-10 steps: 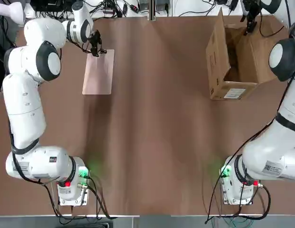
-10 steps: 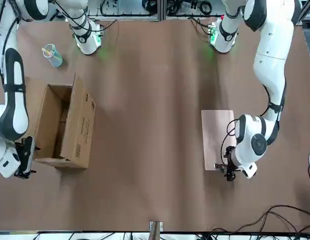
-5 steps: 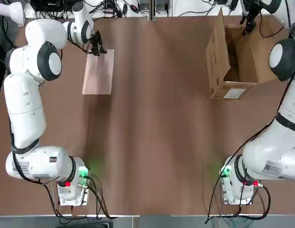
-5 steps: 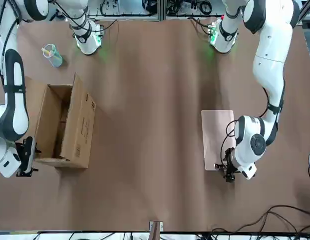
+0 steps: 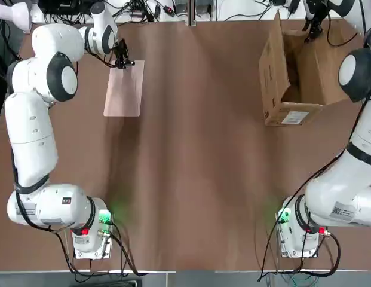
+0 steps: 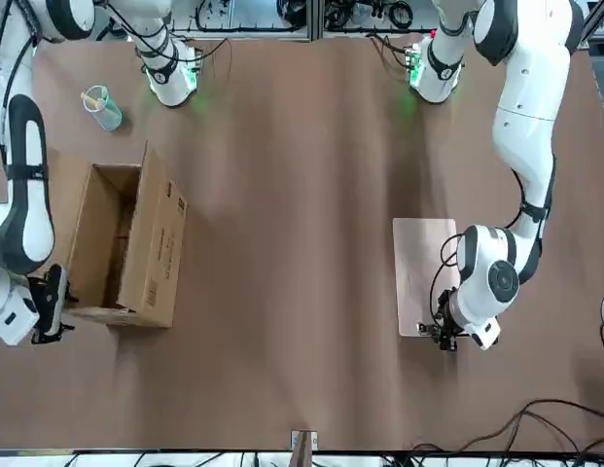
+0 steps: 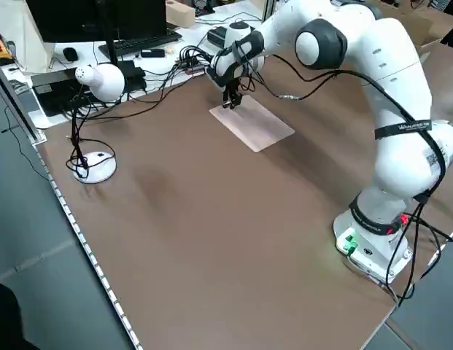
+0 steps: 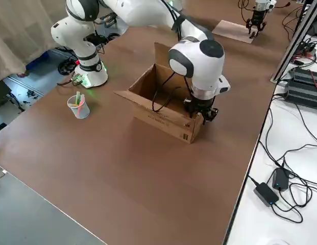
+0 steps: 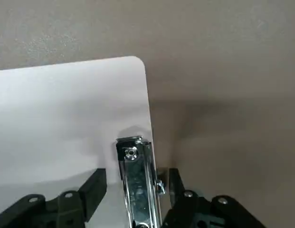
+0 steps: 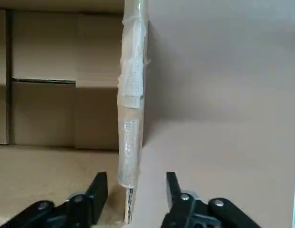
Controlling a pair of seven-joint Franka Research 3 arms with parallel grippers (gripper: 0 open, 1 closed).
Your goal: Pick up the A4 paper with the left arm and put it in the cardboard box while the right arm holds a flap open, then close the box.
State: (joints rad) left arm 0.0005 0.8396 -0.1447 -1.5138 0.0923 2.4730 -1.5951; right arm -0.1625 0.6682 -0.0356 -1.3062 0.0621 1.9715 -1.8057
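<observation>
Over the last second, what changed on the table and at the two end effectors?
The A4 paper shifted slightly toward the far table edge as the left end effector narrowed around its clip. The right end effector narrowed around the cardboard box flap edge. Arms and box stayed put.

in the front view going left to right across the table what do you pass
right gripper at the box's flap → cardboard box → bare table → A4 paper → left gripper at the paper's clip end

Even overhead light, soft shadows, sharp focus throughout, no glare.
</observation>
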